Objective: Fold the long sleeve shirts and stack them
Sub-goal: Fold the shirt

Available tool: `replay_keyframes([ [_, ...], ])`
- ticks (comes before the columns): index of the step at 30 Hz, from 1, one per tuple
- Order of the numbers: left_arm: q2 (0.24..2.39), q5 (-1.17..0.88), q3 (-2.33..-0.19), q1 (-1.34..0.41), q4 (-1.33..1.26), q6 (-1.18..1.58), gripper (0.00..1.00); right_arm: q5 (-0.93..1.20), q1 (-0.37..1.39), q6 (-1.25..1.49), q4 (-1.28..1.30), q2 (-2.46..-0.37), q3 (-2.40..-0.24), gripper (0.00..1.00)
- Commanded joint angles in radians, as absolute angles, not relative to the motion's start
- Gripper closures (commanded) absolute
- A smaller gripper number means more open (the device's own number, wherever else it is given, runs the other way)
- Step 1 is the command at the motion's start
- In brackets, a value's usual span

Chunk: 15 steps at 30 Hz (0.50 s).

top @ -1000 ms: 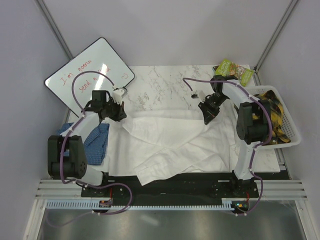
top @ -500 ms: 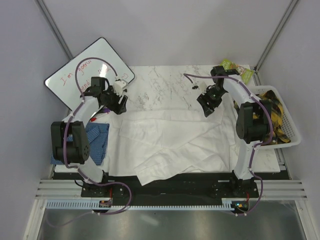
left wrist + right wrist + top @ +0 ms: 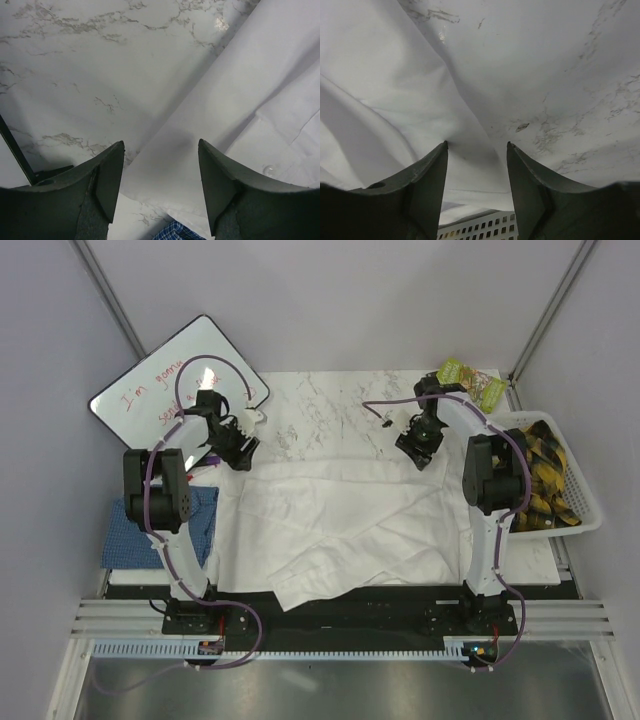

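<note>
As both arms reach forward, left end effector and right end effector gape over the white shirt.

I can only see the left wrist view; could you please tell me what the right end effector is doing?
Observer: The right end effector is open, its fingers straddling the far right edge of the white shirt.
Operator: Thanks. Where does the blue shirt lie overall?
Observer: The blue checked shirt lies at the near left of the table, against the white one's left side.
Operator: Is anything off to the right?
Observer: A white basket holding yellow-and-black cloth.
</note>
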<state>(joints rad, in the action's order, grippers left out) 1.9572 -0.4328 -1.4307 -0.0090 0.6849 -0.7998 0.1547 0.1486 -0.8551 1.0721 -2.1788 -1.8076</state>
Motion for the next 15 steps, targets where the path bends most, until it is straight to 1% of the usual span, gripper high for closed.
replay_keyframes([
  [1, 1.98, -0.411, -1.471, -0.015, 0.716, -0.882, 0.34, 0.098, 0.155, -0.907, 1.055, -2.187, -1.784, 0.49],
  [3, 1.977, -0.411, -1.462, -0.015, 0.721, -0.887, 0.41, 0.086, 0.155, -0.91, 1.049, -2.192, -1.778, 0.58],
  [4, 1.977, -0.41, -1.457, -0.014, 0.722, -0.89, 0.47, 0.081, 0.153, -0.91, 1.043, -2.195, -1.778, 0.69],
  [6, 1.976, -0.414, -1.45, -0.014, 0.735, -0.907, 0.52, 0.06, 0.156, -0.904, 1.034, -2.206, -1.787, 0.78],
  [7, 1.977, -0.42, -1.445, -0.014, 0.751, -0.914, 0.56, 0.054, 0.156, -0.9, 1.031, -2.212, -1.793, 0.84],
  [9, 1.979, -0.431, -1.448, -0.014, 0.768, -0.928, 0.61, 0.046, 0.156, -0.896, 1.028, -2.224, -1.807, 0.87],
  [10, 1.986, -0.437, -1.456, -0.014, 0.772, -0.93, 0.71, 0.045, 0.156, -0.896, 1.02, -2.224, -1.81, 0.91],
  [12, 2.006, -0.439, -1.477, -0.014, 0.791, -0.924, 0.78, 0.038, 0.156, -0.888, 0.993, -2.227, -1.816, 0.99],
  [13, 2.017, -0.437, -1.503, -0.014, 0.795, -0.919, 0.9, 0.032, 0.156, -0.884, 0.98, -2.227, -1.819, 1.0],
  [14, 2.037, -0.436, -1.515, -0.014, 0.799, -0.908, 0.96, 0.026, 0.156, -0.877, 0.965, -2.227, -1.822, 1.0],
  [15, 2.045, -0.437, -1.526, -0.014, 0.799, -0.901, 0.98, 0.018, 0.156, -0.864, 0.938, -2.235, -1.833, 1.0],
])
